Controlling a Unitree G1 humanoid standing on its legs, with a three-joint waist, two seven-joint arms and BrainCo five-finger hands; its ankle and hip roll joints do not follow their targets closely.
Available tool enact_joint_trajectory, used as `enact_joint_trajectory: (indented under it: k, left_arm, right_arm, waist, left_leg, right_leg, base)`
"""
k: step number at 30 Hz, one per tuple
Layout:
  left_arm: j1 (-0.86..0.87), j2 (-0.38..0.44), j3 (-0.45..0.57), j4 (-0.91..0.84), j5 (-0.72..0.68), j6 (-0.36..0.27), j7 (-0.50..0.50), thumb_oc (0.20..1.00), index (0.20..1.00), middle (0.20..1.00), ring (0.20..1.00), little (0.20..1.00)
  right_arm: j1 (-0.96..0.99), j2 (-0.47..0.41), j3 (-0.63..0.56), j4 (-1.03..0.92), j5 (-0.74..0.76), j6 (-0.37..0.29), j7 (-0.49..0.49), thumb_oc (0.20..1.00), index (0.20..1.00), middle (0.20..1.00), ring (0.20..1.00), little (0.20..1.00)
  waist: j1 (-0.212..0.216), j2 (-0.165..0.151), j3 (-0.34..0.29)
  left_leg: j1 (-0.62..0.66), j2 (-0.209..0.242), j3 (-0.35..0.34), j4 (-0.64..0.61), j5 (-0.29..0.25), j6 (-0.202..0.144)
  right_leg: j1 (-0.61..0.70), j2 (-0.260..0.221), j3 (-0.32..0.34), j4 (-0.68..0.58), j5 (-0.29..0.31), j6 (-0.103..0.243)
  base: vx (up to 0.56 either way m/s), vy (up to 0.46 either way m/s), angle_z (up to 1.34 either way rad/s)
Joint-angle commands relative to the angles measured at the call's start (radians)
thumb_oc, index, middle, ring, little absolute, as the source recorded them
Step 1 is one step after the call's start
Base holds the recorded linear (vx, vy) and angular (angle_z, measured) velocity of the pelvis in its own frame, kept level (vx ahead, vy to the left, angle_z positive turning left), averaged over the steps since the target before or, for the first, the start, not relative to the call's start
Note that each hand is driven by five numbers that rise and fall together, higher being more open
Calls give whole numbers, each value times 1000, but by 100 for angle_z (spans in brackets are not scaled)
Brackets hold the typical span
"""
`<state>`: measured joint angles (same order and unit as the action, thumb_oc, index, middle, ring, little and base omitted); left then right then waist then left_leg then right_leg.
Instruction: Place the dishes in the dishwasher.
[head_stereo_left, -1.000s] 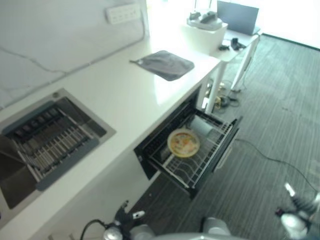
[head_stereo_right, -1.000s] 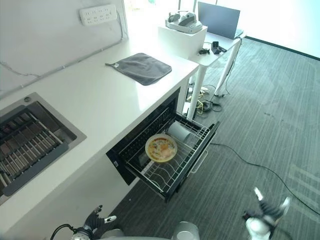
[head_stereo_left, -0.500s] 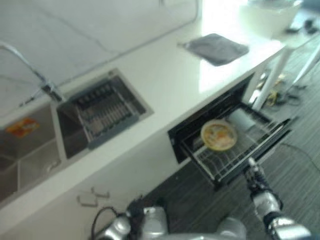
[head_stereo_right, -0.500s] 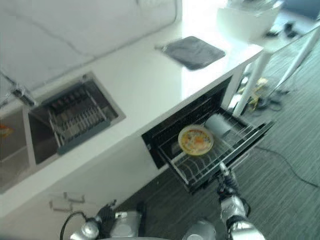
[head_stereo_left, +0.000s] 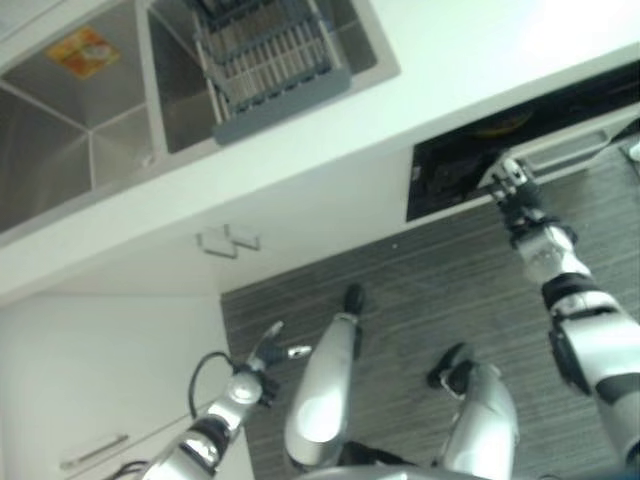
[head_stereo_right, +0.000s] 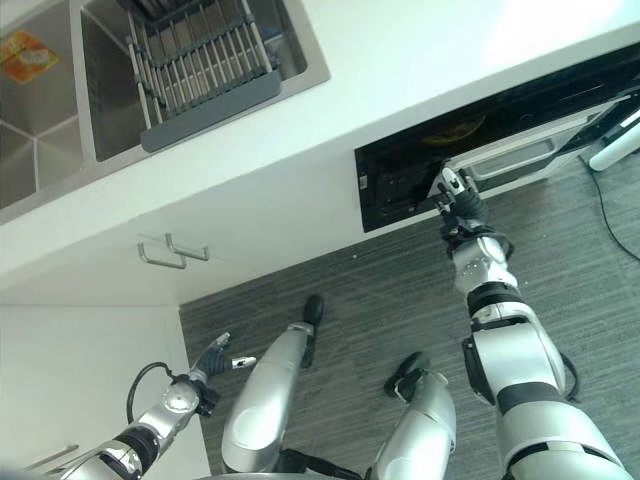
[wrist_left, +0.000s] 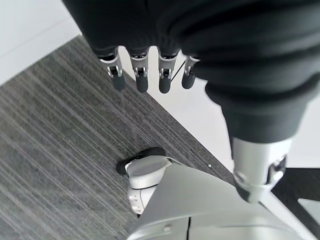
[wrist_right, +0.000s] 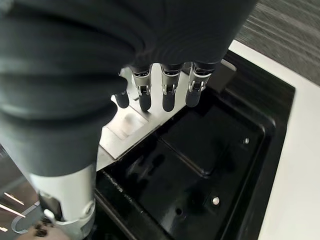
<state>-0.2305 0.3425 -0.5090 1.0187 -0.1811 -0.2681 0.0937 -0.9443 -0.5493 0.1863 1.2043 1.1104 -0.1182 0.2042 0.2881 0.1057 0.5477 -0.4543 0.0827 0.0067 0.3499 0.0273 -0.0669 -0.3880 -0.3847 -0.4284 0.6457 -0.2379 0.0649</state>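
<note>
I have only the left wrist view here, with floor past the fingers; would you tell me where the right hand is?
Observer: The right hand is at the silver front of the dishwasher drawer, below the counter's edge.
Operator: Thank you. Is it gripping that front?
Observer: No. In its wrist view the fingers are straight and seem to rest against the silver panel, curled round nothing.
Operator: And is there anything in the drawer?
Observer: A yellow plate shows in the dark gap above the front; the drawer stands out of the counter only slightly.
Operator: Does my left hand carry a dish?
Observer: No. The left hand hangs low over the floor, open and empty.
</note>
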Motion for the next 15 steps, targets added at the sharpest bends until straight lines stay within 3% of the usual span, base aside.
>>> enact_joint_trajectory:
  k: [1, 8, 15]
  left_arm:
    - [3, 97, 0, -58, 7, -42, -15, 1000, 1000, 1000, 1000, 1000]
    - [17, 160, 10, -85, -9, -42, -21, 1000, 1000, 1000, 1000, 1000]
    - [46, 201, 51, -115, -99, -33, -69, 1000, 1000, 1000, 1000, 1000]
  right_arm:
    - [-167, 9, 39, -81, 7, -61, 79, 1000, 1000, 1000, 1000, 1000]
    - [-285, -26, 97, -112, -9, -110, 53, 1000, 1000, 1000, 1000, 1000]
    - [-371, -55, 130, -114, -10, -80, 21, 1000, 1000, 1000, 1000, 1000]
  waist:
    - [58, -33, -28]
    - [94, -79, -28]
    - [118, -126, -28]
  left_leg:
    - [4, -4, 4, -82, 53, 26]
    - [-21, -8, -2, -92, 43, 31]
    - [-35, 7, 3, -131, 53, 19]
  right_leg:
    - [91, 42, -4, -67, 91, 22]
    - [126, 64, -23, -187, 152, 45]
    - [169, 94, -44, -319, 206, 69]
  base:
    - [121, 34, 37]
    - [104, 33, 11]
    - [31, -20, -2]
